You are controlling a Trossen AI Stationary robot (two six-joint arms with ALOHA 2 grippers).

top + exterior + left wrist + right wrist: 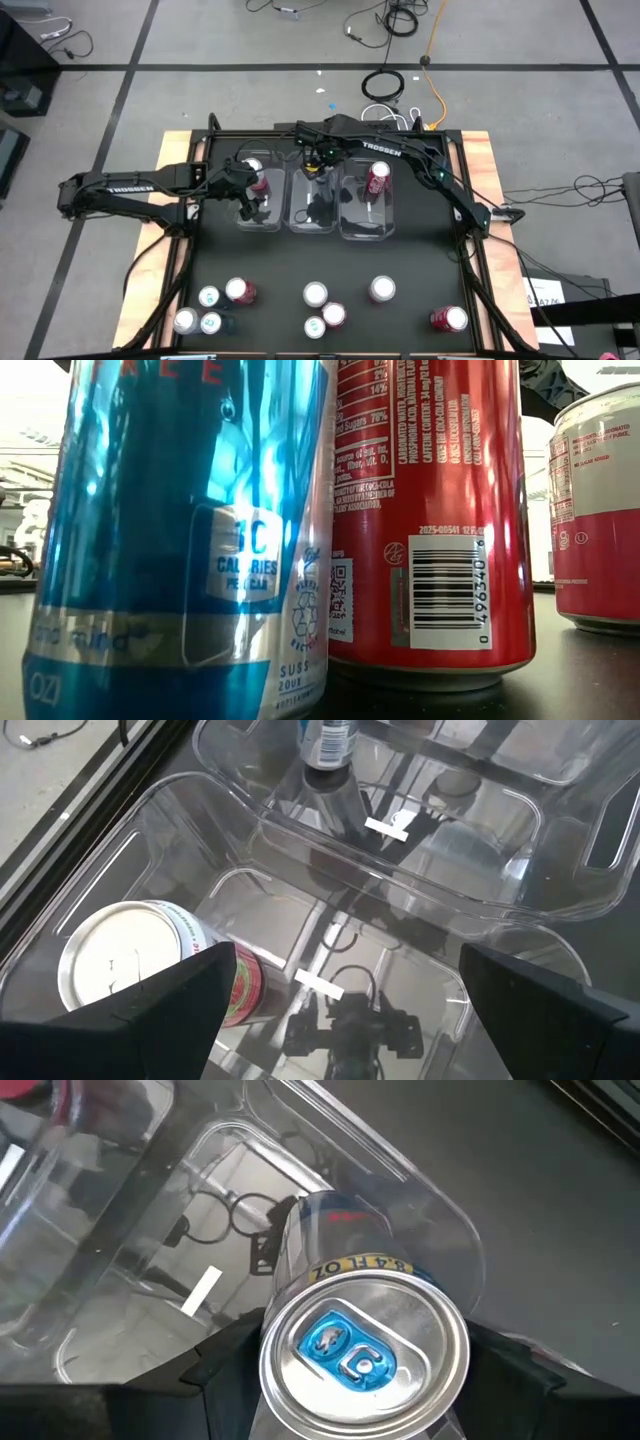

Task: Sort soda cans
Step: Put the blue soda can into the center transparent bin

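On table (420, 290): 12 cans (314, 294), 3 bins (367, 222).

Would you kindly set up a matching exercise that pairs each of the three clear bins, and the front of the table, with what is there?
Places:
1. left bin
2. middle bin
3. right bin
4. front of the table

Contents:
A. loose cans
B. blue-tabbed can at the right gripper
C. red can, no gripper near
D. red-and-white can by the open left gripper

Pairs: 1-D, 2-B, 3-C, 4-A

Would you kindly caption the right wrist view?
Right gripper holds a blue-tabbed can above a clear bin.
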